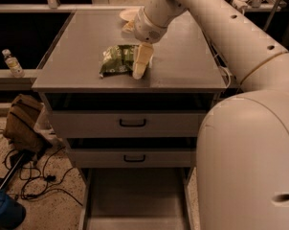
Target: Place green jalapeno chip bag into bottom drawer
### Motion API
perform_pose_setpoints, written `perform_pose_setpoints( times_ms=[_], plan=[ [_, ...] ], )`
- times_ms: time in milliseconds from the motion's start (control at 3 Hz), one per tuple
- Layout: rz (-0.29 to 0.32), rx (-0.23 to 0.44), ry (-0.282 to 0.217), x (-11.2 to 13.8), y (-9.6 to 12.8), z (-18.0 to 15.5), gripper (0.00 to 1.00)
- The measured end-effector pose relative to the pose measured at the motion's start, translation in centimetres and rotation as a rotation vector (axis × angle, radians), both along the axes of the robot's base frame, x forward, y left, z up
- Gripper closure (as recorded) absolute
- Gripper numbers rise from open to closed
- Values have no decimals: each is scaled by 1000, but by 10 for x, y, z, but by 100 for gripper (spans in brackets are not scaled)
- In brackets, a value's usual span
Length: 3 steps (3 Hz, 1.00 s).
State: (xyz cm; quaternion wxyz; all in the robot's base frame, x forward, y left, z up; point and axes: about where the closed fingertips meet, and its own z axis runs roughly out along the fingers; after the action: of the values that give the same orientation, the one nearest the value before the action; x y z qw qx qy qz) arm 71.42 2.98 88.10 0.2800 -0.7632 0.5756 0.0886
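Note:
The green jalapeno chip bag (116, 59) lies crinkled on the grey cabinet top (87, 47), near its front middle. My gripper (140, 65) reaches down from the upper right and sits at the bag's right edge, its pale fingers (142, 60) touching or just beside the bag. The bottom drawer (135, 198) is pulled out below the cabinet, a wide grey tray, and nothing shows inside it.
A white bowl (130, 15) stands at the back of the cabinet top, partly behind my arm. Two upper drawers with black handles (132, 122) are closed. A water bottle (13, 63) stands on the left ledge. A bag, cables and a blue object lie on the floor at left.

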Motion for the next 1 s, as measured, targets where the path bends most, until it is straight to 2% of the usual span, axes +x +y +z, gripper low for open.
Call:
perform_pose_setpoints(
  times_ms=[667, 1000],
  plan=[
    [29, 1, 39, 6, 13, -14, 0],
    [30, 1, 39, 6, 13, -15, 19]
  ],
)
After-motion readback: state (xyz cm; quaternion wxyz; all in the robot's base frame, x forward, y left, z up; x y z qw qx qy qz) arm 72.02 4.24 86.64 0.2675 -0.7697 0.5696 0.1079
